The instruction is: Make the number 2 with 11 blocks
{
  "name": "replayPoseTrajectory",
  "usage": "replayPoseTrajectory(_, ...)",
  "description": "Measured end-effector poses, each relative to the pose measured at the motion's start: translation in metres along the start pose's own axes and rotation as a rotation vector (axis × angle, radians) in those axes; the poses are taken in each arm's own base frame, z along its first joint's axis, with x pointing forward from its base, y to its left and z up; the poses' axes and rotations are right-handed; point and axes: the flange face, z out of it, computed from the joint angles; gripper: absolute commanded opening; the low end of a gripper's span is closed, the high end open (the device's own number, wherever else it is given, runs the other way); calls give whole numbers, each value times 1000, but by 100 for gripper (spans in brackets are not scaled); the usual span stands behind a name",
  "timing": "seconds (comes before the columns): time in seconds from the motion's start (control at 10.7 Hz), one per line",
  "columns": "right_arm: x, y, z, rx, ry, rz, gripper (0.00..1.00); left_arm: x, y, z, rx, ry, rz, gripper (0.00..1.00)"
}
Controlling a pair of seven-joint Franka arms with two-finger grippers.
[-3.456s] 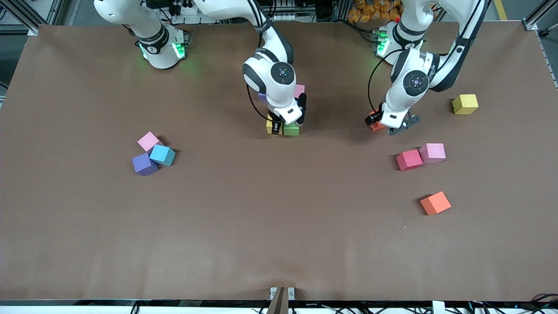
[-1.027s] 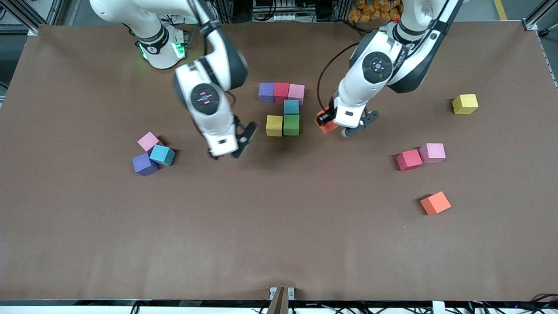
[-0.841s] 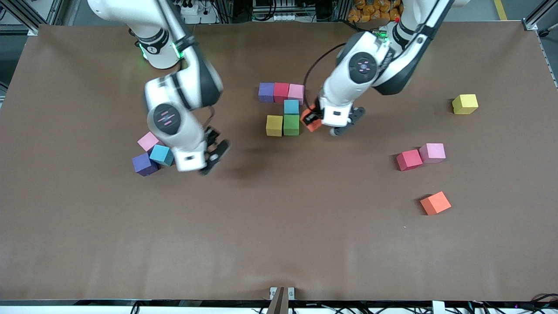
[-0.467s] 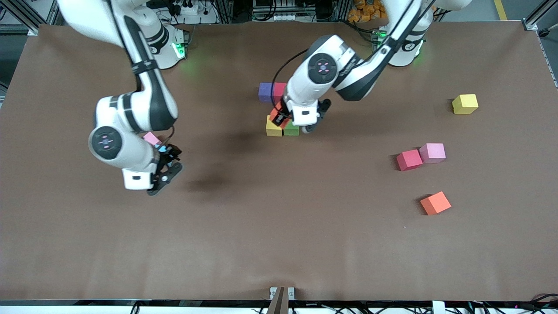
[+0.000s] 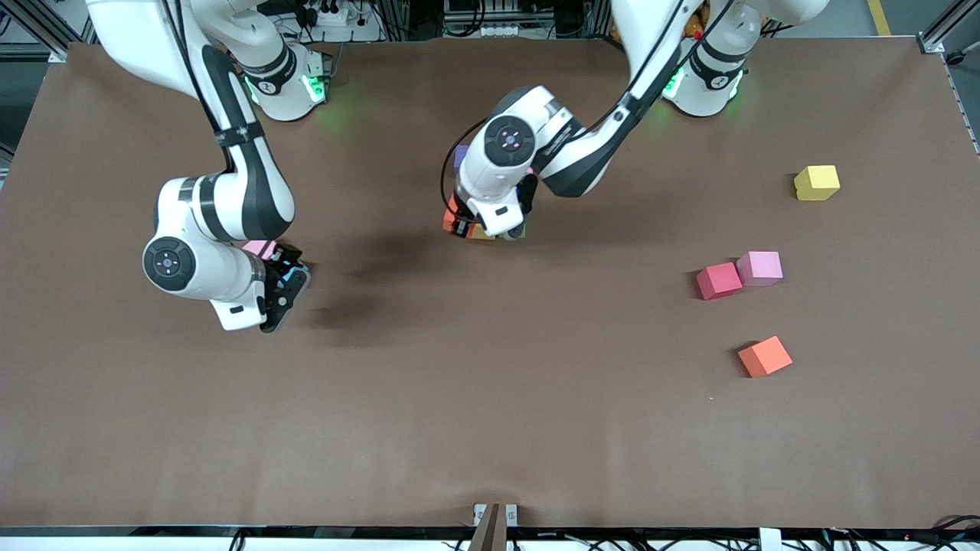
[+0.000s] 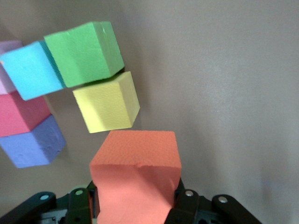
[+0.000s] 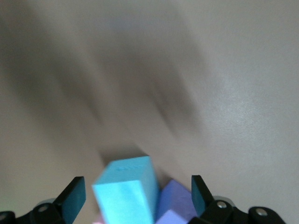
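Clamping an orange block [image 6: 135, 172], the left gripper [image 5: 468, 223] hovers; right gripper [image 7: 138, 196] gapes over a blue block [image 7: 126, 193].

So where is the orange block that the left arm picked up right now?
The orange block is held in the left end effector, above the table just beside the yellow block of the partly built number.

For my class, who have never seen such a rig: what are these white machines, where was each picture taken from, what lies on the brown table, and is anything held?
Two robot arms work at a table. One picture looks down from across it; the other two come from cameras on each wrist. The left tool grips an orange block over the half-built number 2 of coloured blocks. The right tool hangs open over a blue block beside a purple block. Loose red, pink, orange and yellow cubes lie toward the left arm's end.
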Motion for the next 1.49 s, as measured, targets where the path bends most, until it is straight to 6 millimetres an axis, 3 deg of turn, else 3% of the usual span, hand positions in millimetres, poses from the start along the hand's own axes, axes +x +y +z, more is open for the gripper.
replayPoseTrajectory(0.19,-27,-4,38,33,70,-81,100,-11,0,19,9,8,-38,44)
replayPoseTrajectory(0.47,-40,-23,69,86,136,-103,100,-24,-8,35,22,15,-103,44)
replayPoseTrajectory(0.84,-47,-28,76,105,139,-93,100,-38,-24,58,23,57,-196,46)
replayPoseTrajectory(1.31,-82,-17,83,119,143,-49,100,-41,-23,80,-35,58,-274,46)
replayPoseTrajectory(1.49,-83,-16,84,120,144,-49,72,-42,-26,89,-35,59,-304,46)
